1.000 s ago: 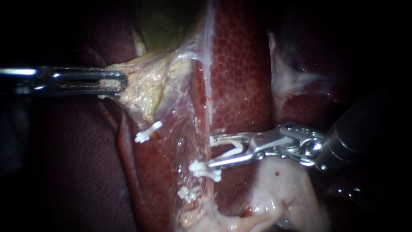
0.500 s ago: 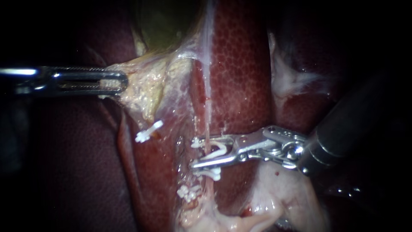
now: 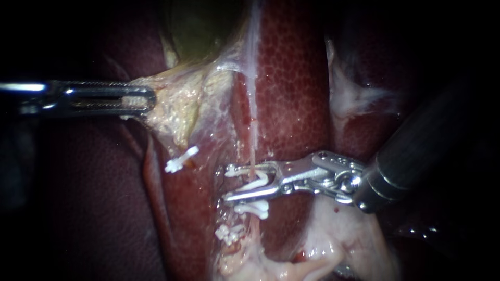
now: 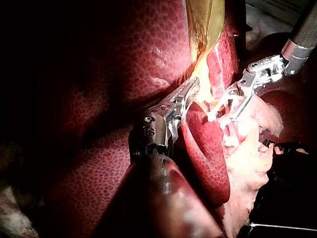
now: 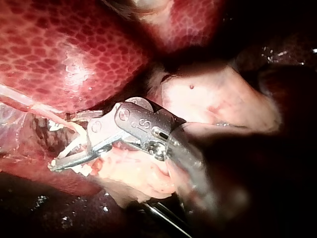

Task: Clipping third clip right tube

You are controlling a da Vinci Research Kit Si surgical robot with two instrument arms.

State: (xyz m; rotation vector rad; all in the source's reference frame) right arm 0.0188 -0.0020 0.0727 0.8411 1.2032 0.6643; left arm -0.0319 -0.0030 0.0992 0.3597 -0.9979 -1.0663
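White and unclosed, the clip (image 3: 262,181) is sitting in my right instrument's (image 3: 226,183) parted end effector, touching both halves. The end effector is straddling the right tube (image 3: 253,151) just above a placed clip (image 3: 252,209). My left instrument (image 3: 150,99), reaching in level, is clamping pale gallbladder tissue (image 3: 174,104).

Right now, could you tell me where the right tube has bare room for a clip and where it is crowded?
Bare: the right tube between the right instrument and the gallbladder, which the left instrument grips. Crowded: the right jaws hold an open clip astride it, above two set clips.
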